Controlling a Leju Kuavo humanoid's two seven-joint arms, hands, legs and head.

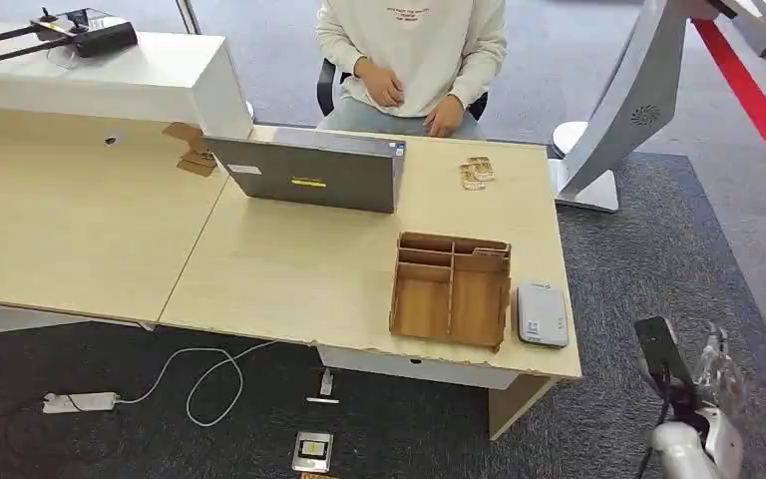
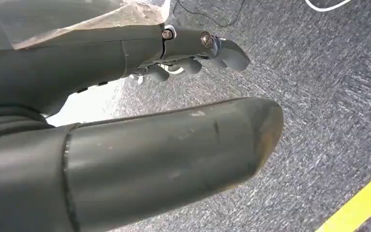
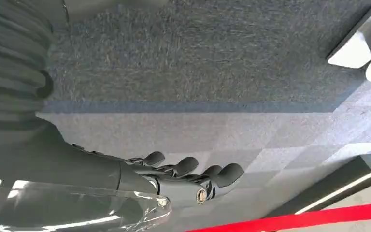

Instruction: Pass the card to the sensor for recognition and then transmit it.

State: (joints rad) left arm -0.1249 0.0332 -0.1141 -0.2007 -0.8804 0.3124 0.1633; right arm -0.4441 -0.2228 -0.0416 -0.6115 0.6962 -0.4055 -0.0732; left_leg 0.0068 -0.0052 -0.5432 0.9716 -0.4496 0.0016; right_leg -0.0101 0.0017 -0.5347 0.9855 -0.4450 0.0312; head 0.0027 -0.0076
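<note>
Right hand: low at the robot's right side, off the worktop's corner, above grey carpet. Fingers lightly curled and apart, holding nothing.

Left hand: hanging over carpet, thumb out straight, fingers loosely bent, nothing in it.

Sensor: small white flat unit at the near right corner of the worktop, just beside the wooden tray. It lies forward and to the left of the right hand; long axis runs roughly away from the robot.

Cards: small tan stack at the far edge of the worktop, near the seated person, well apart from the sensor. Too small to tell how many.

Judgement: the right hand is the nearer hand to both cards and sensor; reaching the cards calls for a long stretch forward past the tray.

Laptop: mid-worktop, back towards the robot.
</note>
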